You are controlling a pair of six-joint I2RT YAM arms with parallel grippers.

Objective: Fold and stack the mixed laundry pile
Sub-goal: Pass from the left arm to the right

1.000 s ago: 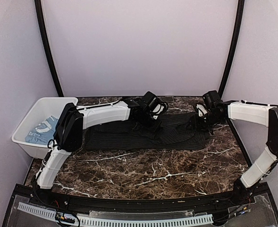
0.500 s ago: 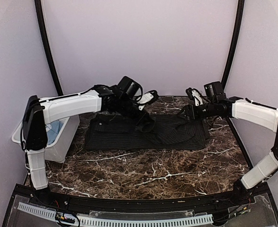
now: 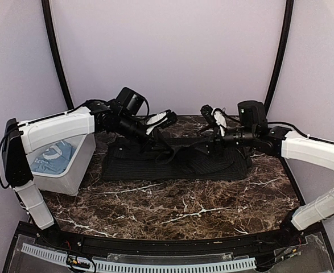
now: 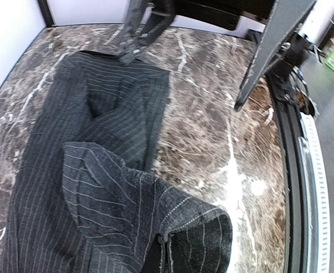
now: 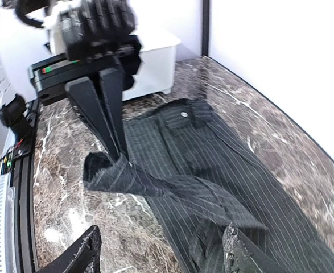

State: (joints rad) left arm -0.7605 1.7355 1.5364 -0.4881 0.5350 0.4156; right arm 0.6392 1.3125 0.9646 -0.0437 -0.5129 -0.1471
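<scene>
A brown marble table (image 3: 184, 210) stands between pale walls. The left arm reaches in from the left, passes above a white bin (image 3: 75, 168) and extends out over the far middle of the table. The left gripper (image 3: 170, 117) is clenched on a fold of the black shirt (image 3: 203, 162) and holds that fold up off the table, while the rest of the shirt lies spread along the far half. The right arm stretches in from the right with its forearm nearly level. The right gripper (image 3: 213, 118) hovers above the shirt's right part, fingers wide apart, grasping nothing. The two grippers face each other, near but apart. A light blue T-shirt (image 3: 50, 156) lies in the bin at the left edge.
</scene>
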